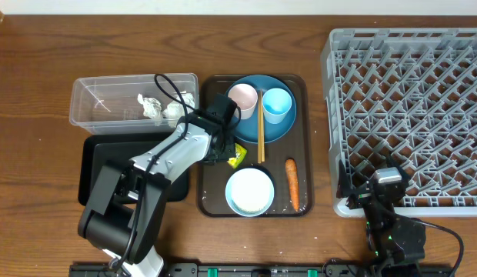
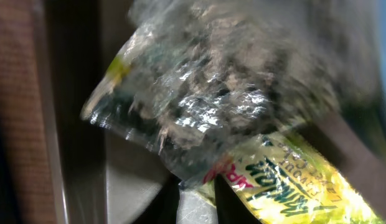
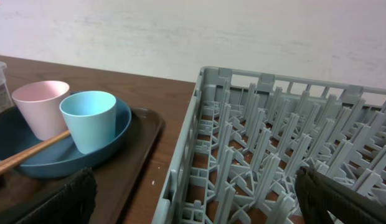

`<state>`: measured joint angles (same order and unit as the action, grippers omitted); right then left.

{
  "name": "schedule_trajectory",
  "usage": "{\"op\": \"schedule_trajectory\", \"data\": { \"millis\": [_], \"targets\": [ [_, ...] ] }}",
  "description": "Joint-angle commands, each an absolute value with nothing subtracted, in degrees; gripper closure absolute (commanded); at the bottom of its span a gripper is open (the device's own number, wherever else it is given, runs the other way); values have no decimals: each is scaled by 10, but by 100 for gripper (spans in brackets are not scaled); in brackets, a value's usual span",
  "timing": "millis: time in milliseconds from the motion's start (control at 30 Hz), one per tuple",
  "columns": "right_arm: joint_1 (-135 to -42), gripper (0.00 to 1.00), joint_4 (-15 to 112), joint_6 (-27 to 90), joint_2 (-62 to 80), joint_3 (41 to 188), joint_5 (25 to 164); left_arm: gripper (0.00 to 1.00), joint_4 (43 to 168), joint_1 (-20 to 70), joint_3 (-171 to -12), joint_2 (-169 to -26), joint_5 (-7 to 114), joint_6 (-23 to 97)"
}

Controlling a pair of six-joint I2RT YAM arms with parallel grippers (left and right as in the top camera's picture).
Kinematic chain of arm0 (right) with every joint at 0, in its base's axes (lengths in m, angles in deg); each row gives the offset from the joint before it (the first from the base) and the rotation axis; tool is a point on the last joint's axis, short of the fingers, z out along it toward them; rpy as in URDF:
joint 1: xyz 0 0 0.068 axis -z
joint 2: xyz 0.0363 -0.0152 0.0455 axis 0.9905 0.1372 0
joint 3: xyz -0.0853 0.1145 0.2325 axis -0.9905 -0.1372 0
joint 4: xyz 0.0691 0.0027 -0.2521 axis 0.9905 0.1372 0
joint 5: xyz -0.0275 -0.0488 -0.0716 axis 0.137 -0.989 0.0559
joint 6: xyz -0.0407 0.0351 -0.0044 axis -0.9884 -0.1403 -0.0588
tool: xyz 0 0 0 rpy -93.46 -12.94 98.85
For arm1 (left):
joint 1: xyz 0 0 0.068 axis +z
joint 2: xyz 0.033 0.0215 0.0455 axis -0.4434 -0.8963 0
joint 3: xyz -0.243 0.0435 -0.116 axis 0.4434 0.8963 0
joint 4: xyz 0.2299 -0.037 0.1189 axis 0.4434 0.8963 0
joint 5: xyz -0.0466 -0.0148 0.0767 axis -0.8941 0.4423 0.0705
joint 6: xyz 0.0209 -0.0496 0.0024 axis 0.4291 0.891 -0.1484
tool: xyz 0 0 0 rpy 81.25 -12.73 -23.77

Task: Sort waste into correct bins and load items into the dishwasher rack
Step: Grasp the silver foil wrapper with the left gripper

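A crinkled yellow-green and silver wrapper (image 2: 286, 180) fills the left wrist view, its edge pinched between the dark fingers of my left gripper (image 2: 198, 202). From overhead, that gripper (image 1: 228, 155) sits over the wrapper (image 1: 238, 158) on the brown tray's left side. The blue plate (image 1: 258, 123) carries a pinkish cup (image 1: 242, 98), a light blue cup (image 1: 276, 104) and chopsticks (image 1: 261, 135). A pale bowl (image 1: 249, 191) and an orange carrot (image 1: 292, 183) lie nearer me. My right gripper (image 3: 199, 205) stands open over the grey rack's (image 1: 408, 108) front left corner.
Crumpled white napkins (image 1: 165, 106) lie in the clear tub (image 1: 100, 108) at the back left. The black tray (image 1: 108, 158) sits in front of it, partly under my left arm. The brown serving tray (image 1: 301, 88) lies between the bins and the rack.
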<state>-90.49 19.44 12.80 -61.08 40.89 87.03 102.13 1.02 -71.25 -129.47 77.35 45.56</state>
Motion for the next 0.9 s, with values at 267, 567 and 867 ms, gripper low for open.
{"op": "schedule_trajectory", "data": {
  "millis": [267, 567, 867],
  "targets": [
    [-909, 1, 197, 134, -613, 408, 869, 94, 1080, 9, -720, -1205, 770, 449],
    [-909, 1, 197, 133, -613, 408, 869, 94, 1125, 9, -720, -1039, 848, 449],
    [-909, 1, 197, 133, -613, 408, 869, 60, 1122, 8, -706, -1045, 819, 449]
  ]
}}
